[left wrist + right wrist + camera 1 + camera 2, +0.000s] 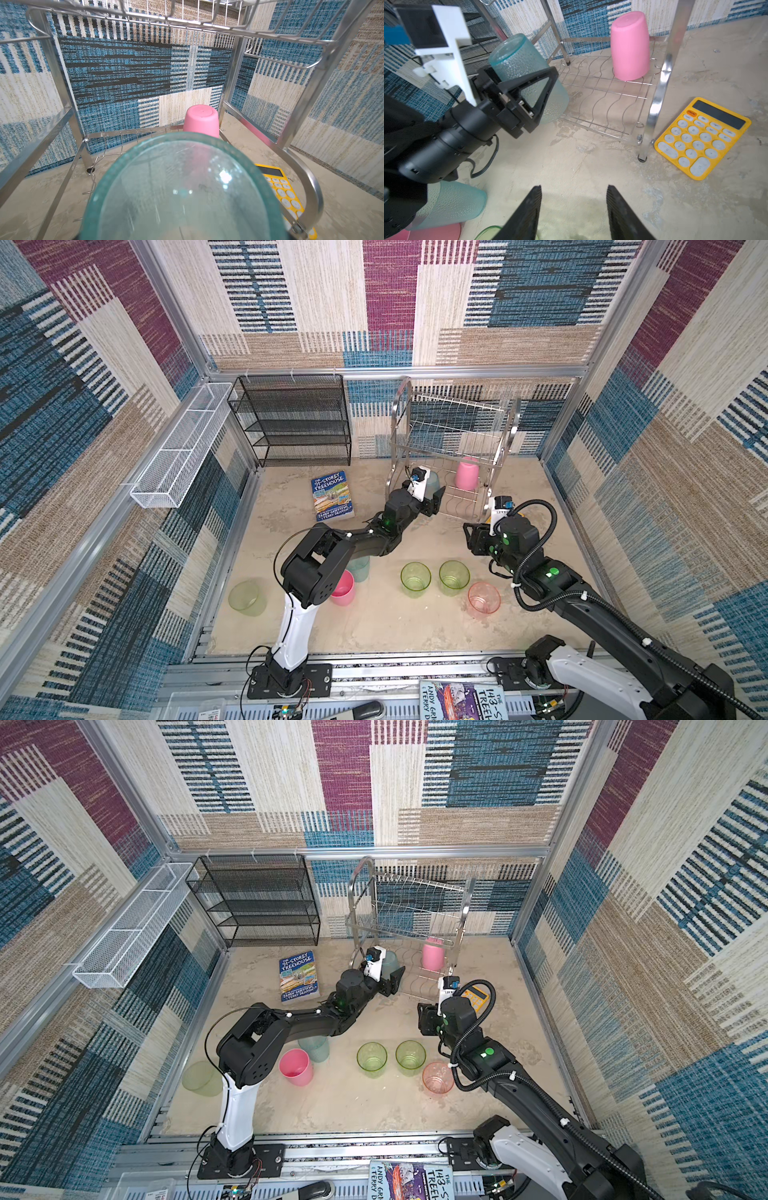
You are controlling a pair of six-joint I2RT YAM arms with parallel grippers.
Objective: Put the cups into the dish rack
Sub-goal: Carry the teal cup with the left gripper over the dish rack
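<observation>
So: my left claw (435,494) is spread fairly wide around a teal cup (527,62), gripping it tilted mouth-down at the 8 o'clock corner of the rack's (658,91) bottom tier. Can't tell if it touches the wires. A pink cup (630,45) sits upside down on that tier around 1 o'clock. My right claw (574,187) hangs roughly half open with nothing in it, over the tabletop (374,626) at the rack's 6 o'clock. Loose along the front, 7 to 5 o'clock: left green cup (247,597), second pink cup (344,591), second teal cup (360,570), middle green cup (415,578), right green cup (454,576), salmon cup (484,599).
</observation>
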